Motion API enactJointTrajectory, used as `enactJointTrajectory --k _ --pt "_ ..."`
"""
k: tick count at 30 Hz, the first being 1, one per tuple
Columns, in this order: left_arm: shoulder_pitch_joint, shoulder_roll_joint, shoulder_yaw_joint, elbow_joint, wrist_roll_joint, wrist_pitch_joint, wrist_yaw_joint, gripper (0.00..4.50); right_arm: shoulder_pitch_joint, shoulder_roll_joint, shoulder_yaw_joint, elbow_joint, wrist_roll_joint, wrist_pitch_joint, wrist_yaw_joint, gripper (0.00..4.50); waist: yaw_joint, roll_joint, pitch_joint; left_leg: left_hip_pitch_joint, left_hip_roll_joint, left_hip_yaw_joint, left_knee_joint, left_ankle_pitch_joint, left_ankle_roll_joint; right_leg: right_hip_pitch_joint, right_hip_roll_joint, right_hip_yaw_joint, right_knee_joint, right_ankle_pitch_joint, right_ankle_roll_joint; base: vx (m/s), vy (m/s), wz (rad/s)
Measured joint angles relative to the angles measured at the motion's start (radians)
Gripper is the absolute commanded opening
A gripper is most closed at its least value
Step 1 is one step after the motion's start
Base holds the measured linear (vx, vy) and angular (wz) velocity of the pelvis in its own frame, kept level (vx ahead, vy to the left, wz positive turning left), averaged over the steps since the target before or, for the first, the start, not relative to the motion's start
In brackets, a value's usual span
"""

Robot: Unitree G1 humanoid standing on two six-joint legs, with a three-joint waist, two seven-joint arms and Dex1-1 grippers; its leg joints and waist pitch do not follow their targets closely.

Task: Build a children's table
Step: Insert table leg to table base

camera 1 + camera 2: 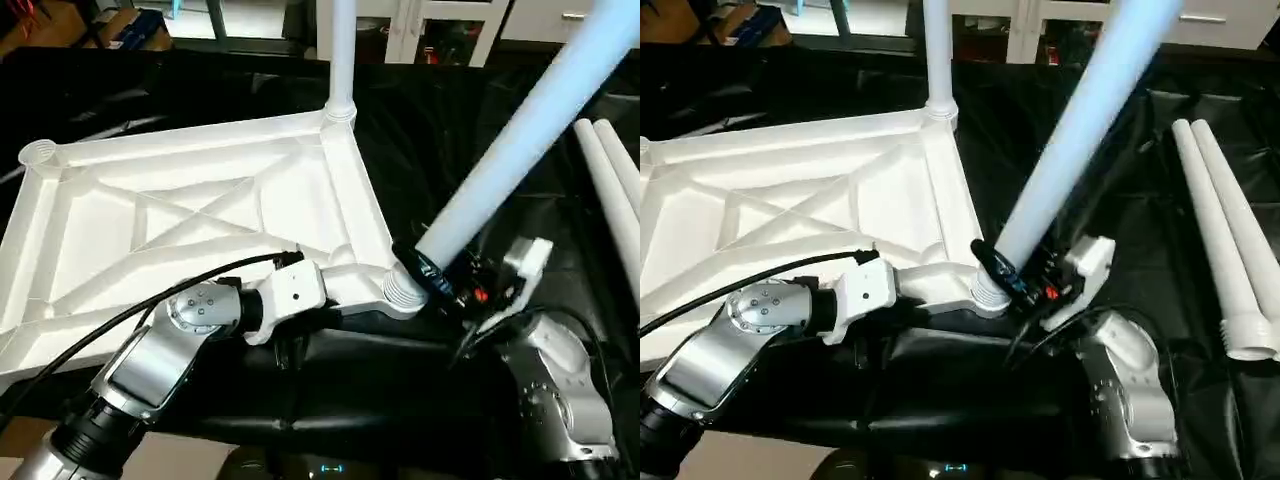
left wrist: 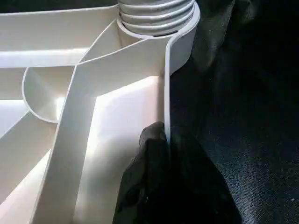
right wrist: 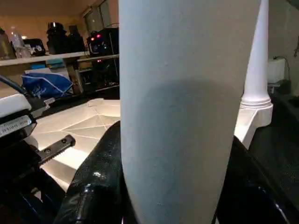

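Right claw (image 1: 1012,278) clenched on smooth tapered leg (image 1: 1080,130); left claw (image 2: 161,179) pinching ribbed tabletop (image 1: 180,215) rim.

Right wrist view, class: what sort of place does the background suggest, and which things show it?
Probably a lab or workshop. A shelf carries dark electronic equipment with red lights, and a blue bag lies below. The work surface is draped in black cloth.

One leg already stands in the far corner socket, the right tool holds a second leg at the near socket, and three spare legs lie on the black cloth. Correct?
Not quite: two spare legs lie on the cloth, not three, as the right eye view shows. The standing leg and the right tool holding the second leg are as stated.
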Motion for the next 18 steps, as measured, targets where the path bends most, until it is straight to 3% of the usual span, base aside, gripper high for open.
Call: enactJointTrajectory --k 9,14,18 --pt "0.003 -0.001 -0.002 0.004 0.000 0.002 -0.001 0.06 -0.006 -0.062 0.041 -0.002 -0.014 -0.012 0.010 1.86 -0.009 -0.001 -0.001 0.007 0.000 -0.001 -0.003 0.000 0.000 0.011 0.000 0.000 -0.003 -0.004 0.006 0.000 0.000 0.00" --pt "0.007 0.001 -0.009 0.010 0.004 0.005 -0.001 0.06 -0.007 -0.109 0.075 -0.021 -0.104 -0.043 0.048 1.86 -0.011 -0.015 -0.010 0.018 0.000 0.000 -0.015 0.000 -0.001 0.019 0.001 0.001 -0.008 -0.010 0.016 0.000 0.000 0.00" --pt "0.012 0.002 -0.010 0.008 0.003 0.006 -0.003 0.06 -0.007 -0.117 0.088 -0.021 -0.114 -0.058 0.048 1.86 -0.012 -0.014 -0.014 0.019 0.000 -0.001 -0.018 0.000 -0.001 0.024 0.002 0.001 -0.011 -0.009 0.014 0.000 0.000 0.00"
